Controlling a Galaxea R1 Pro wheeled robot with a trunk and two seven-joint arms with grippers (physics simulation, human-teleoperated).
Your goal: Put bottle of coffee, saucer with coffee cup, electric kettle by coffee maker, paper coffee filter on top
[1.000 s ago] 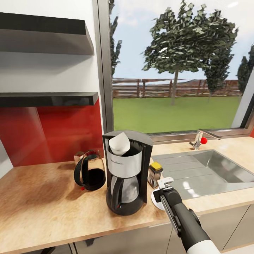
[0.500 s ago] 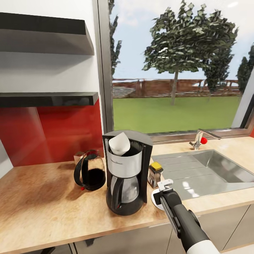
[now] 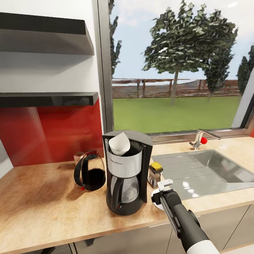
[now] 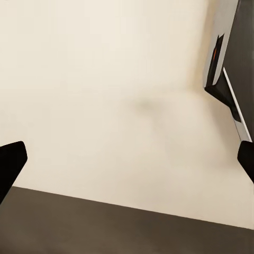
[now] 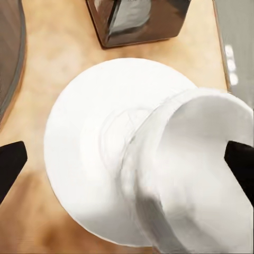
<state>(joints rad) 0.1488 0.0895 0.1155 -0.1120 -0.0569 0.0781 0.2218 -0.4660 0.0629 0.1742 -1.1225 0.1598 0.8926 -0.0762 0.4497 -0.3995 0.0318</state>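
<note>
White coffee cup (image 5: 196,174) tilted over round white saucer (image 5: 90,159)

A home kitchen: wooden countertop (image 3: 42,208), steel sink (image 3: 208,171) with faucet (image 3: 200,138), red backsplash (image 3: 53,134), garden window (image 3: 176,67).

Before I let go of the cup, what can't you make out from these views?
- Saucer, head view: mostly hidden behind the right claw and arm.
- Cup, right wrist view: cut off by the edge; whether it rests on the saucer is unclear.
- Coffee bottle: partly hidden by the coffee maker.
- Left wrist view: blurred beige surface.
</note>
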